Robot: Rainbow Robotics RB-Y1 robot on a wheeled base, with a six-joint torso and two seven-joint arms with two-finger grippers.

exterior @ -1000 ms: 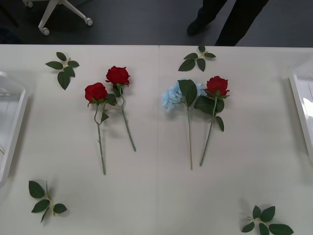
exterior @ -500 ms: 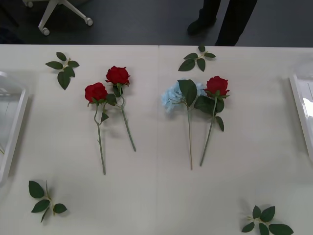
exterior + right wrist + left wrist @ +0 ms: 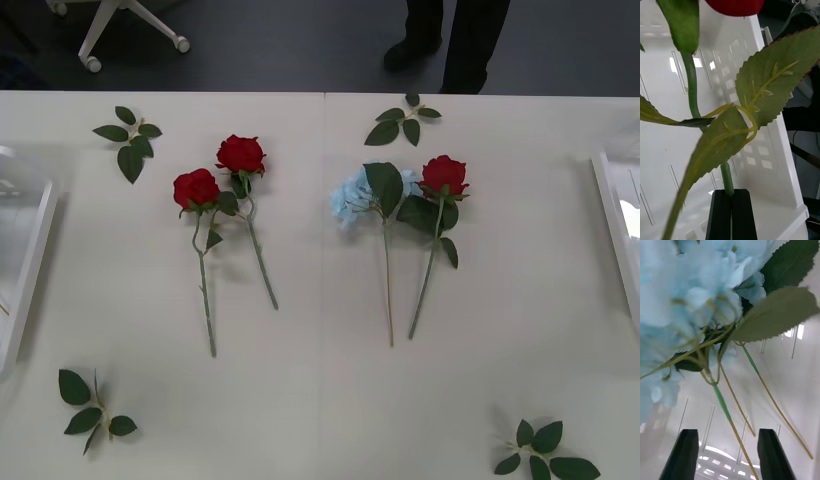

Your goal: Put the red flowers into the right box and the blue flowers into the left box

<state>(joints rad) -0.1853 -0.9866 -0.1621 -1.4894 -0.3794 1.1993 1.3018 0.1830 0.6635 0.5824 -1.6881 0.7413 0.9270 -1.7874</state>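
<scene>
Three red flowers [image 3: 196, 188] [image 3: 241, 153] [image 3: 443, 174] lie on the table, and one blue flower [image 3: 352, 195] lies beside the rightmost rose. The left box [image 3: 38, 240] is at the table's left edge and the right box [image 3: 612, 230] at its right edge. In the right wrist view my right gripper [image 3: 731, 210] is shut on the green stem of another red flower [image 3: 735, 4], held over the right box [image 3: 763, 157]. In the left wrist view my left gripper [image 3: 730, 453] is open, with a blue flower [image 3: 696, 296] lying in the left box [image 3: 790, 390] and its stem running between the fingers.
Flowerless green leaf sprigs lie at the table's back left [image 3: 130, 140], back middle [image 3: 403, 120], front left [image 3: 90, 405] and front right [image 3: 545, 455]. An office chair base [image 3: 120, 30] stands on the floor beyond the table.
</scene>
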